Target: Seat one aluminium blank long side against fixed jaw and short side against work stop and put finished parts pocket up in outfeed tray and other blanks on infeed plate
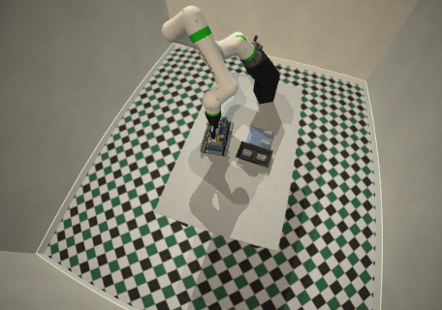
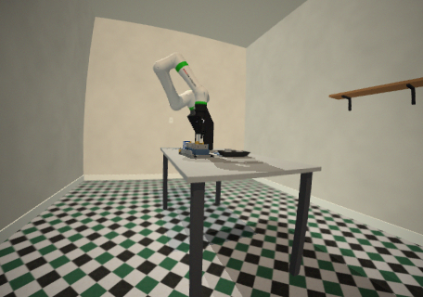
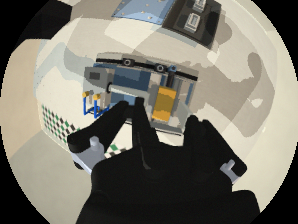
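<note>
The vise (image 1: 217,138) sits on the table's left side, and it also shows in the wrist view (image 3: 143,92). An orange-yellow brass blank (image 3: 162,104) lies in the vise's opening. My gripper (image 1: 216,129) hangs straight down over the vise, its fingers (image 3: 133,115) partly open with nothing between them, right over the brass blank. The blue infeed plate (image 1: 261,139) holds grey aluminium blanks (image 1: 265,143). The dark outfeed tray (image 1: 254,155) holds two finished parts.
The arm's black base (image 1: 264,82) stands at the table's far end. The tray and plate sit side by side right of the vise, and they also show in the wrist view (image 3: 193,16). A wooden shelf (image 2: 380,90) hangs on the right wall.
</note>
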Controlling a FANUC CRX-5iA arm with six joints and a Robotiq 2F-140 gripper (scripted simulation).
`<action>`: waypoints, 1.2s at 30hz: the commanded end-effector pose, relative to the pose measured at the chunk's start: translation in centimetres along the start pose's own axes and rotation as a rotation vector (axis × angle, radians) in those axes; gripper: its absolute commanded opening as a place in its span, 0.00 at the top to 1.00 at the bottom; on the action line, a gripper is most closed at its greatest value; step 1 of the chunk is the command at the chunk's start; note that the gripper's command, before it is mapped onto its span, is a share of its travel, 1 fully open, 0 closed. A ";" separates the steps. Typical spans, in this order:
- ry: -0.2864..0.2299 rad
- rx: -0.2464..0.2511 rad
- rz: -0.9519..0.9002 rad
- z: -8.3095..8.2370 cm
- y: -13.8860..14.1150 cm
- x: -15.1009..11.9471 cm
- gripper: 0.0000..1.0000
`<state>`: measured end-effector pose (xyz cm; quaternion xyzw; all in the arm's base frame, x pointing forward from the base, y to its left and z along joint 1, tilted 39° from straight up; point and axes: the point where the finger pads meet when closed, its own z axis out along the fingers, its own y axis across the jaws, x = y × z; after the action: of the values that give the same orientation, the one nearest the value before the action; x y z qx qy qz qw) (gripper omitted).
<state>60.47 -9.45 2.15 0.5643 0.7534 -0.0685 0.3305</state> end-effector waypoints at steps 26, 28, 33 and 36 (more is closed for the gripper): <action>0.000 0.000 0.000 0.0 0.0 0.0 0.60; 0.000 0.000 0.000 0.0 0.0 0.0 0.60; 0.000 0.000 0.000 0.0 0.0 0.0 1.00; 0.000 0.000 0.000 0.0 0.0 0.0 1.00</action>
<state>60.47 -9.44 2.16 0.5643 0.7534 -0.0684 0.3305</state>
